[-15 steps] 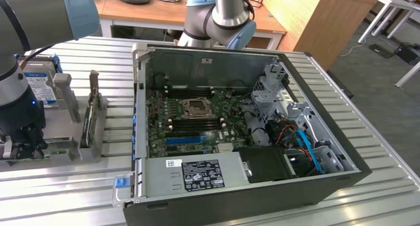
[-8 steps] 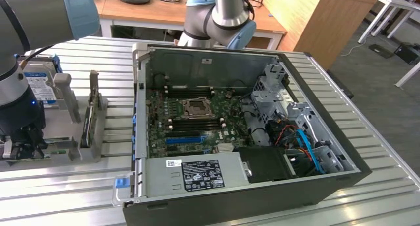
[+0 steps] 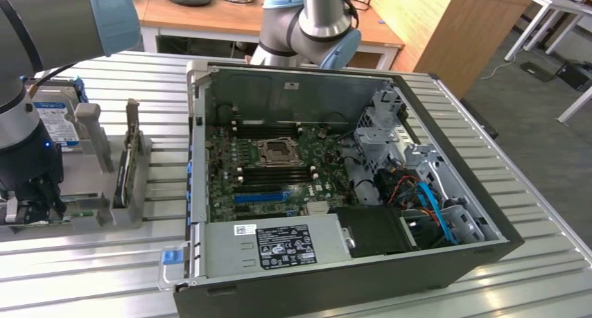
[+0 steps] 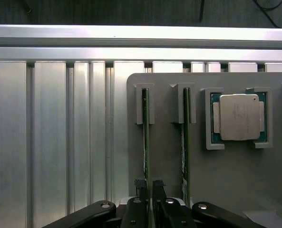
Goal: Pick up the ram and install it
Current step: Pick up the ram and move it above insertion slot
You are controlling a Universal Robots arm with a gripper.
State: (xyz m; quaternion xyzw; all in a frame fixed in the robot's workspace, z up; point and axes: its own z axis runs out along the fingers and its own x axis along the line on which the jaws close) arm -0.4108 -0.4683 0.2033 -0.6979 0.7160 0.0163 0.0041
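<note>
The claw point(image 4: 149, 187) is lowered over the upper edge of the ram point(image 4: 145, 137), around the middle of the stick. Whether it is clenched on the stick or released cannot be told. The ram stands on edge in a slot of the grey holder point(image 4: 236, 180), and its far end sits in a small bracket. A second stick point(image 4: 184, 137) stands just beside it in a parallel slot, and a processor chip point(image 4: 239, 116) lies flat in a pocket of the same holder. In the exterior view the claw point(image 3: 32, 207) and holder are at the left of the slatted metal table point(image 3: 93, 276). The open computer case point(image 3: 277, 96) is well apart from them on that view's right, with the motherboard point(image 3: 306, 186) exposed. Judged from this, the pickup is at the grasp stage. The ram is not lifted out, and installation has not begun.
</note>
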